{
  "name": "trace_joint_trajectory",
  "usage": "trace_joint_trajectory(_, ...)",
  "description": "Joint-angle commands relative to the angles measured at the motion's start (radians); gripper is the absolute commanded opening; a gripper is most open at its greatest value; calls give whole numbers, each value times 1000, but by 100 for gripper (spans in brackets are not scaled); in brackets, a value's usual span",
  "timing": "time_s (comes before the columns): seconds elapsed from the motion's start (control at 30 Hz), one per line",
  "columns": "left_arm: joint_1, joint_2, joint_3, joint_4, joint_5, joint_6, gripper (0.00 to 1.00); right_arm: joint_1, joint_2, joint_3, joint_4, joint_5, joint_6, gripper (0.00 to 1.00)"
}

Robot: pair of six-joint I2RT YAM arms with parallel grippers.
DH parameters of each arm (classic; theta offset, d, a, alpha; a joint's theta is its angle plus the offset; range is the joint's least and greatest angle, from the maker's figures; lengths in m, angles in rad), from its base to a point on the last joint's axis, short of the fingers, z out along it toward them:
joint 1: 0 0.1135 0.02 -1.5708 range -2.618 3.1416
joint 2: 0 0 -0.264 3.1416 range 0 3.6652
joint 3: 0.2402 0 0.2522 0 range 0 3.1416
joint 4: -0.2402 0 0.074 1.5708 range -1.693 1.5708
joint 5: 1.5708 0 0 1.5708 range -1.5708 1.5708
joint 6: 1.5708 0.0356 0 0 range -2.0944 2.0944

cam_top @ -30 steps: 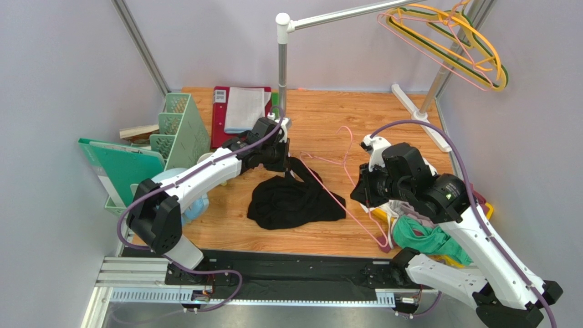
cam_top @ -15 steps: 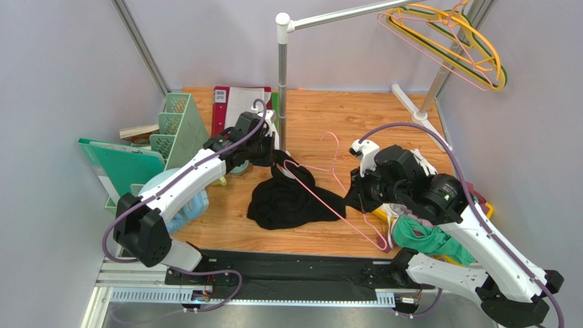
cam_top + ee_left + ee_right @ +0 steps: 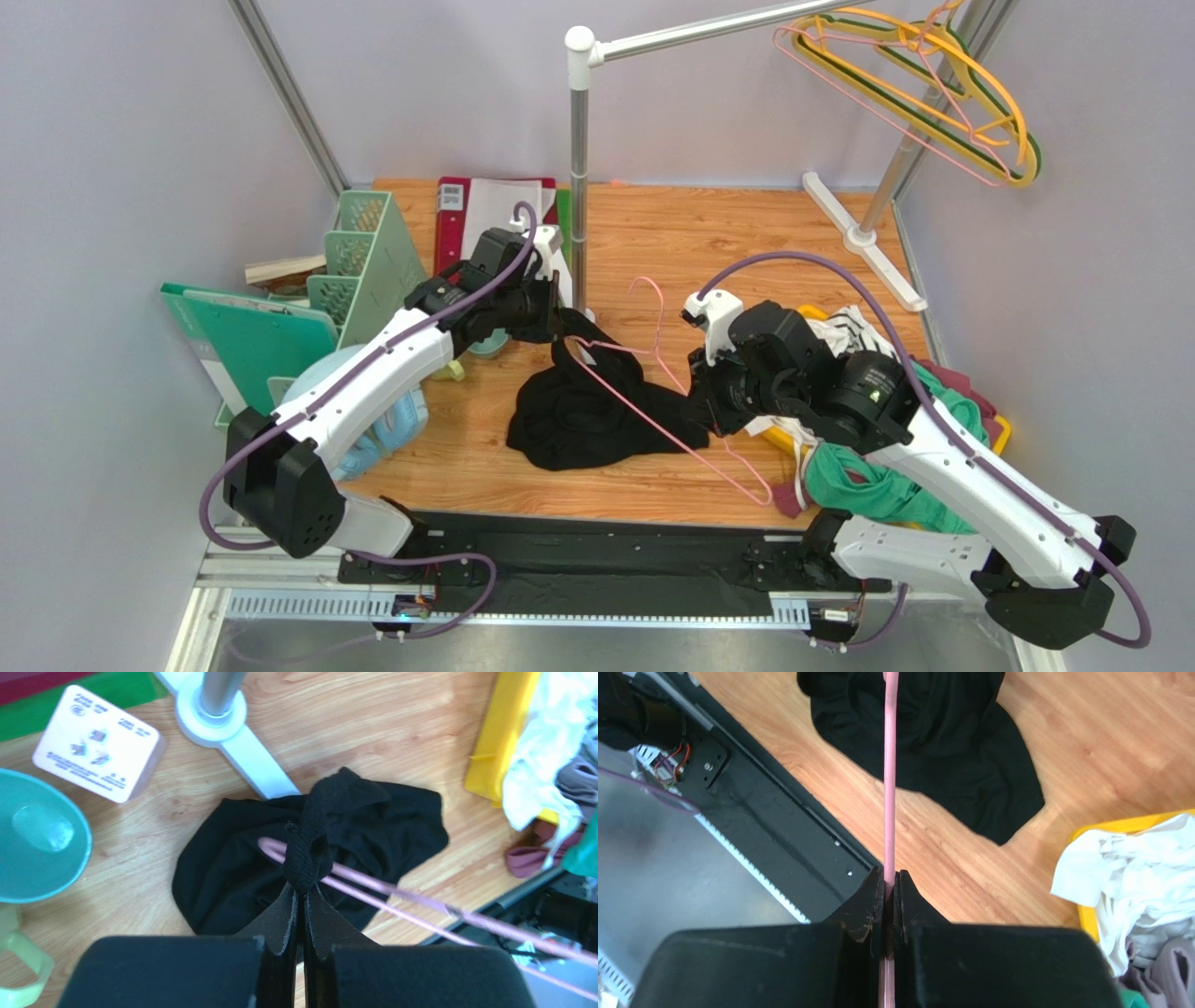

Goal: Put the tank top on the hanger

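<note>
On a wooden surface (image 3: 701, 252), left end effector (image 3: 300, 896) pinches the limp tank top (image 3: 589, 420) by its strap (image 3: 309, 840); right end effector (image 3: 889, 882), at three o'clock, clamps the thin hanger (image 3: 889, 812).

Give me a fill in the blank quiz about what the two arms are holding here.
The left end effector is shut on the ____ tank top.
The right end effector is shut on the ____ hanger.
Other clothes sit in a ____ bin.
Missing words: black, pink, yellow.
</note>
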Motion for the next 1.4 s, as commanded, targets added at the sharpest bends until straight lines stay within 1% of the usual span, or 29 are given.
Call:
trace_joint_trajectory(0.0,6,-87,17,28,115,8,0,5,16,0,142,95,-36,0)
trace_joint_trajectory(0.1,14,-110,14,25,169,-3,0,5,28,0,190,112,-45,0)
trace_joint_trajectory(0.2,15,-136,22,18,189,-15,0,5,40,2,223,113,-50,0)
trace_joint_trajectory(0.47,17,-150,42,19,206,-10,1,5,73,29,266,78,-64,0)
trace_joint_trajectory(0.5,17,-139,45,10,195,-7,7,5,71,31,268,72,-62,0)
trace_joint_trajectory(0.53,17,-139,51,-2,185,2,18,6,62,32,268,69,-62,0)
trace_joint_trajectory(0.57,18,-144,49,-19,134,5,46,5,59,36,270,68,-64,0)
trace_joint_trajectory(0.6,26,-167,43,-19,113,9,56,5,53,42,268,69,-65,0)
trace_joint_trajectory(0.67,50,-213,22,1,117,19,69,6,40,46,280,69,-68,0)
trace_joint_trajectory(0.7,82,-224,17,7,132,20,71,5,34,43,306,61,-68,0)
trace_joint_trajectory(0.77,110,-240,25,4,168,31,75,5,21,34,343,52,-56,0)
trace_joint_trajectory(0.8,127,-242,32,-7,171,37,77,5,16,28,384,16,-53,0)
trace_joint_trajectory(0.87,138,-241,74,-59,156,60,80,5,8,16,418,-3,-34,0)
trace_joint_trajectory(0.97,158,-266,114,-108,125,80,81,6,2,22,449,-15,-34,0)
trace_joint_trajectory(1.07,185,-329,126,-88,151,129,82,5,-7,51,441,-21,-57,0)
trace_joint_trajectory(1.13,190,-352,153,-81,160,187,82,5,-10,71,417,-37,-73,0)
trace_joint_trajectory(1.33,195,-394,261,-62,272,308,82,3,-24,126,368,-67,-88,0)
trace_joint_trajectory(1.37,195,-395,267,-53,316,327,82,3,-24,131,363,-83,-88,0)
